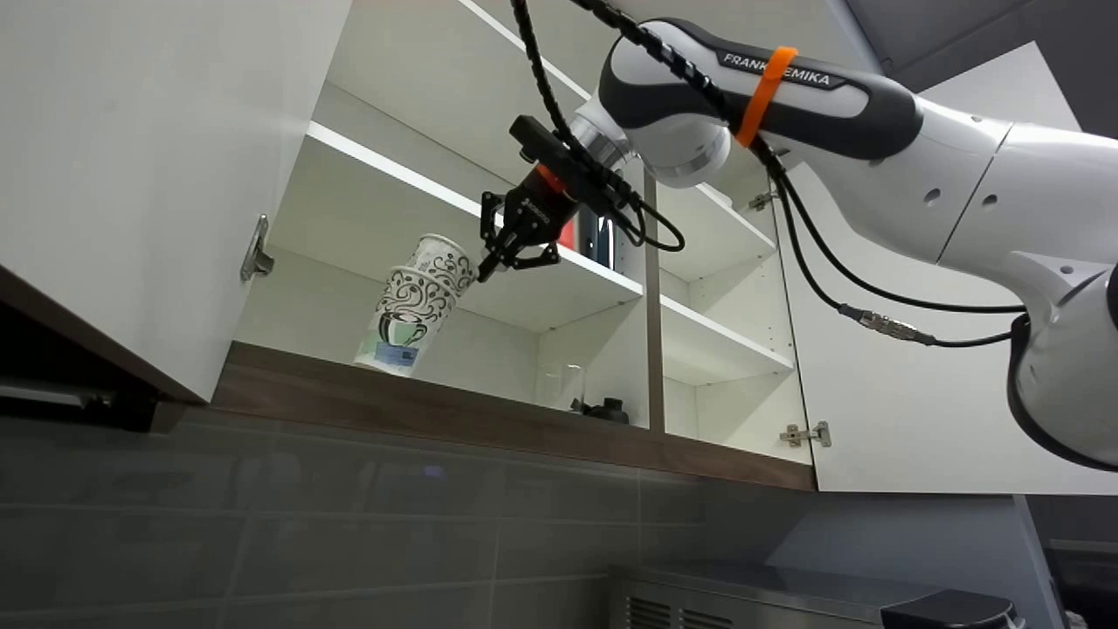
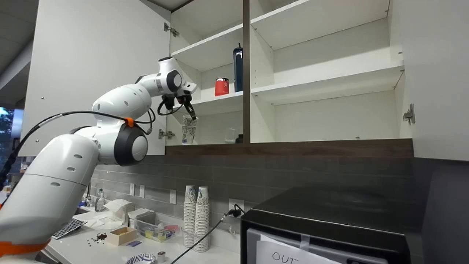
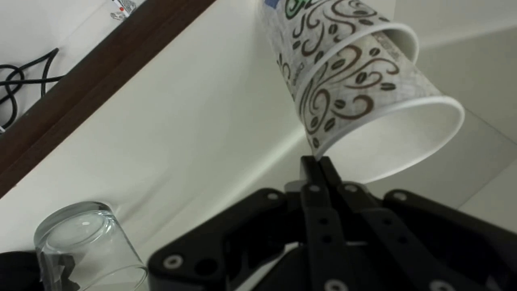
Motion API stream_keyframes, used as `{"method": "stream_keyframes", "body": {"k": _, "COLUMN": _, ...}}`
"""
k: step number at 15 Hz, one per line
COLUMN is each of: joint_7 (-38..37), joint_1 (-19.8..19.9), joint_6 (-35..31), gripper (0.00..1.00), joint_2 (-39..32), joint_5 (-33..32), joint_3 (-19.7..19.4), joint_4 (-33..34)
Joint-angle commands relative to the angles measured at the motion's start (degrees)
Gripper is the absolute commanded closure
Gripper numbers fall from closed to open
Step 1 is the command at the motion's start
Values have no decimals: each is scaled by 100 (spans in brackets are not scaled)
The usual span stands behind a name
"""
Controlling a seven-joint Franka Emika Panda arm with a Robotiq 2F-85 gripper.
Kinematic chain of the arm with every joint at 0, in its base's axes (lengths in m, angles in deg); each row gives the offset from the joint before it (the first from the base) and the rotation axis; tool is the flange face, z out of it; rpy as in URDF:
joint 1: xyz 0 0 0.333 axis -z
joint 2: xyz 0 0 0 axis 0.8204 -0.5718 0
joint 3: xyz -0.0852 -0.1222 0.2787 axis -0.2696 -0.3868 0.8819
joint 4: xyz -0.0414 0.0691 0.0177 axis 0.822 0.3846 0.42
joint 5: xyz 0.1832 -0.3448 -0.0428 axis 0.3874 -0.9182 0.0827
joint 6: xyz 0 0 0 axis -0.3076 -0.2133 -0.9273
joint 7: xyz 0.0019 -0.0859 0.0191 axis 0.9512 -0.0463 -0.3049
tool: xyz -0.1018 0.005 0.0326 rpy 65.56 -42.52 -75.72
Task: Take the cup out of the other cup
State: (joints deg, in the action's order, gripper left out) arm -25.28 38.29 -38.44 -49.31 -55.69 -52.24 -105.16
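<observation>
Near the front edge of the white cabinet (image 1: 524, 426), leftmost in an exterior view, leans the white flared paper cup with dark swirls and a green print (image 1: 403, 319); whether its base touches the white surface (image 3: 194, 81) is unclear. Should the nested walls bind, it could rise too, then drop. From its mouth, up and right, juts the white tapered paper cup (image 1: 444, 262), whose rim might slip or crease under so small a pinch. Just right, touching that rim, the black hand (image 1: 483, 273) is closed, seemingly gripping its edge.
</observation>
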Motion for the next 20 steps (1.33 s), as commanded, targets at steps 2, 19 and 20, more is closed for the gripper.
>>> {"method": "stream_keyframes", "body": {"k": 2, "joint_7": -219, "joint_1": 101, "joint_6": -11, "gripper": 99, "joint_2": -129, "joint_5": 389, "joint_3": 82, "joint_4": 282}}
{"method": "stream_keyframes", "body": {"k": 19, "joint_7": -711, "joint_1": 600, "joint_6": -687, "gripper": 99, "joint_2": -178, "joint_5": 1571, "joint_3": 173, "joint_4": 324}}
{"method": "stream_keyframes", "body": {"k": 20, "joint_7": -739, "joint_1": 663, "joint_6": -683, "gripper": 99, "joint_2": -183, "joint_5": 1689, "joint_3": 183, "joint_4": 312}}
